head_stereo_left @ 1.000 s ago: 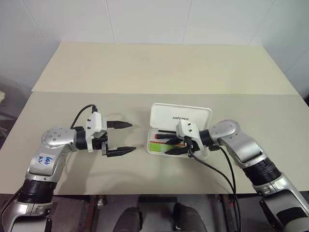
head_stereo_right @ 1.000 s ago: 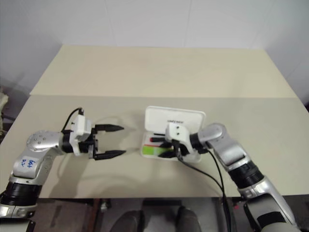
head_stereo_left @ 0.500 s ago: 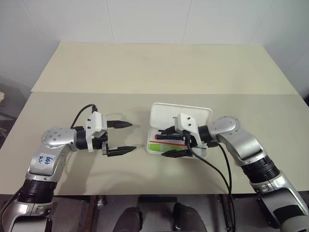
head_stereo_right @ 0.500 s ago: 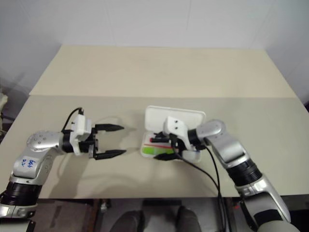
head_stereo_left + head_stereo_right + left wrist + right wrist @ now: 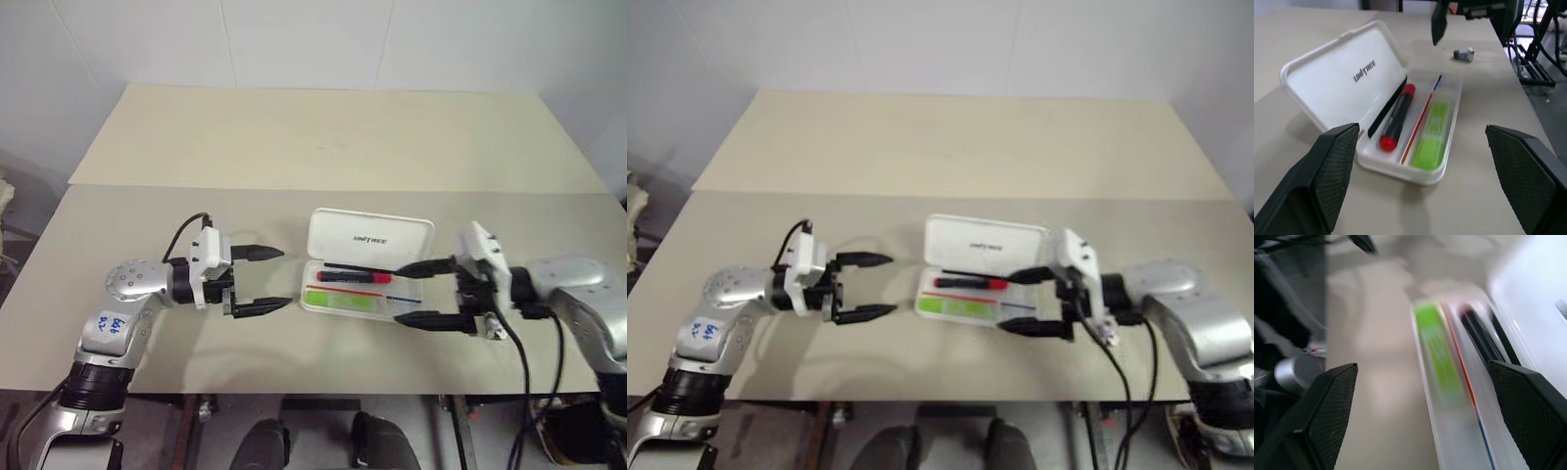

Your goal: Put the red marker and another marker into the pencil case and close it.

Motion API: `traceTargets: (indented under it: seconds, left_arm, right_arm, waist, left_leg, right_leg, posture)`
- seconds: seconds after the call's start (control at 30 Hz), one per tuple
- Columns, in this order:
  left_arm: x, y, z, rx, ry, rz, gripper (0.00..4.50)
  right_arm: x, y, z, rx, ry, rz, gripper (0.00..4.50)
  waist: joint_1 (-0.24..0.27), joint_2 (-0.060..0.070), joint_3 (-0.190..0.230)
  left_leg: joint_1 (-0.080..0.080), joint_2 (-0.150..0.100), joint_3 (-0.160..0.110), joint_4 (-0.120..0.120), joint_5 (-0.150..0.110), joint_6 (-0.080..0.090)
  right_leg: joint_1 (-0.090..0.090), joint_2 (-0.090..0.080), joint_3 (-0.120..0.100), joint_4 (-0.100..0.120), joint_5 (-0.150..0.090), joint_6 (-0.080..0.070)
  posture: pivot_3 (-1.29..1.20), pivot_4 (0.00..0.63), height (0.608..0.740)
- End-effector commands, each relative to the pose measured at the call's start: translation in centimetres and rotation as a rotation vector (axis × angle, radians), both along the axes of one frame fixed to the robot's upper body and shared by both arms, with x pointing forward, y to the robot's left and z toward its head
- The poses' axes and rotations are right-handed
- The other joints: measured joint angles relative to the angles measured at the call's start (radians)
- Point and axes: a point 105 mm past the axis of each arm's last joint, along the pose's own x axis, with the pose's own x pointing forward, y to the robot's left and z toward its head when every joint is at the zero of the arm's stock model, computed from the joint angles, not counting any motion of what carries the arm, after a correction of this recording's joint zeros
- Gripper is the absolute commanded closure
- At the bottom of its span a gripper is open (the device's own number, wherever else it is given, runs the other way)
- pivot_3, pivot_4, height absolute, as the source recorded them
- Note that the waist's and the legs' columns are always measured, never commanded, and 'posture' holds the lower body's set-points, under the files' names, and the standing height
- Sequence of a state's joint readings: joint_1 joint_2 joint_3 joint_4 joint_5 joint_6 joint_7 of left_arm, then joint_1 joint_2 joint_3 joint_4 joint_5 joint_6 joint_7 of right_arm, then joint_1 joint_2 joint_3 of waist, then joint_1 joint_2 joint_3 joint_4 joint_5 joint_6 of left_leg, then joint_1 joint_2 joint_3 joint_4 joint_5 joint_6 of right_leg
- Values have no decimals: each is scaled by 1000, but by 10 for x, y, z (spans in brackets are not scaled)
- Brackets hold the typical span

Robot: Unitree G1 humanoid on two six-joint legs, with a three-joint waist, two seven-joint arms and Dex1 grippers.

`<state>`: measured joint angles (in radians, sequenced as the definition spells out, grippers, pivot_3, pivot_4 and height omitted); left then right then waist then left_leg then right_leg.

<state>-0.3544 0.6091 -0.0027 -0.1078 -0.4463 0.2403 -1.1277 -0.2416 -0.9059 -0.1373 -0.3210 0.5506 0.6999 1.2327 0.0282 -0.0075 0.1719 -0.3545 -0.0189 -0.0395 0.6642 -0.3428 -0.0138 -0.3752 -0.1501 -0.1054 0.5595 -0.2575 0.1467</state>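
On the beige worktop [image 5: 323, 147], the left pincer [image 5: 263, 279] hovers just left of the pencil case [image 5: 370, 235] with its jaws spread wide and nothing between them. The pencil case sits open mid-worktop, lid tilted back; in its tray the red marker [image 5: 353, 276] lies along the lid side and the lime-green marker [image 5: 343, 299] along the near side, a thin red stripe between them. Just right of the case, the right pincer [image 5: 423, 292] is likewise wide apart and empty, one finger over the tray's right end.
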Motion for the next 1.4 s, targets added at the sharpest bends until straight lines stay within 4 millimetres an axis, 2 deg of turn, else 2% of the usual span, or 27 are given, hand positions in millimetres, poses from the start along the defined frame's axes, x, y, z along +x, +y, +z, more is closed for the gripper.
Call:
traceTargets:
  seconds: [0.03,0.07,0.13,0.17,0.27,0.4,0.53,0.77,0.93,1.17,1.4]
  left_arm:
    - [-9,-10,6,-18,-23,-57,86]
    - [-9,-12,5,-21,-22,-60,86]
    - [-8,-18,4,-35,-24,-71,86]
    - [-7,-21,4,-44,-24,-78,86]
    - [-8,-30,4,-63,-21,-104,86]
    - [-7,-35,2,-66,-16,-127,86]
    - [-5,-36,2,-65,-15,-130,86]
    - [-4,-35,-2,-62,1,-139,86]
    - [-3,-31,-2,-53,7,-134,86]
    - [-5,-31,-3,-50,11,-135,86]
    - [-5,-32,-2,-50,7,-130,86]
  right_arm:
    - [0,-28,13,-11,-60,-169,39]
    - [0,-39,11,-33,-63,-223,39]
    - [3,-76,1,-117,-83,-428,39]
    - [1,-88,-1,-124,-90,-490,39]
    - [-10,-109,-7,-118,-85,-570,39]
    - [-30,-145,-27,-224,-37,-710,39]
    - [-35,-159,-30,-209,-28,-849,39]
    - [-39,-140,-49,-14,49,-1005,39]
    - [-44,-115,-49,134,92,-1002,39]
    - [-47,-101,-56,128,119,-1015,39]
    - [-33,-101,-67,85,94,-1126,39]
  waist:
    - [0,0,0]
    - [-1,0,0]
    - [0,0,0]
    - [1,0,0]
    - [6,0,0]
    - [13,0,-1]
    - [10,0,-1]
    - [8,0,-1]
    - [14,1,-1]
    - [19,1,-2]
    - [18,2,-2]
  left_leg:
    - [0,0,0,0,0,0]
    - [0,0,1,0,0,0]
    - [1,0,1,0,0,0]
    - [1,0,2,1,0,0]
    - [1,0,2,1,0,0]
    - [2,1,3,1,0,0]
    - [2,1,4,1,0,0]
    - [3,3,4,1,0,0]
    - [2,2,3,0,0,0]
    - [2,2,3,0,0,1]
    - [2,2,4,0,0,1]
  right_leg:
    - [0,0,0,0,0,0]
    - [0,0,0,0,0,0]
    - [0,0,1,0,0,0]
    - [1,0,1,0,0,0]
    - [1,0,1,0,0,0]
    - [2,0,1,0,0,0]
    - [2,0,2,0,0,0]
    - [2,2,2,0,0,-1]
    - [2,1,2,0,0,-1]
    - [1,1,3,0,0,-1]
    - [1,1,3,0,0,-1]
  posture:
    - [0,150,740]
    - [0,150,740]
    - [0,150,740]
    - [0,150,740]
    - [0,150,740]
    - [0,150,740]
    - [0,150,740]
    - [0,150,740]
    - [0,150,740]
    - [0,150,740]
    - [0,150,740]
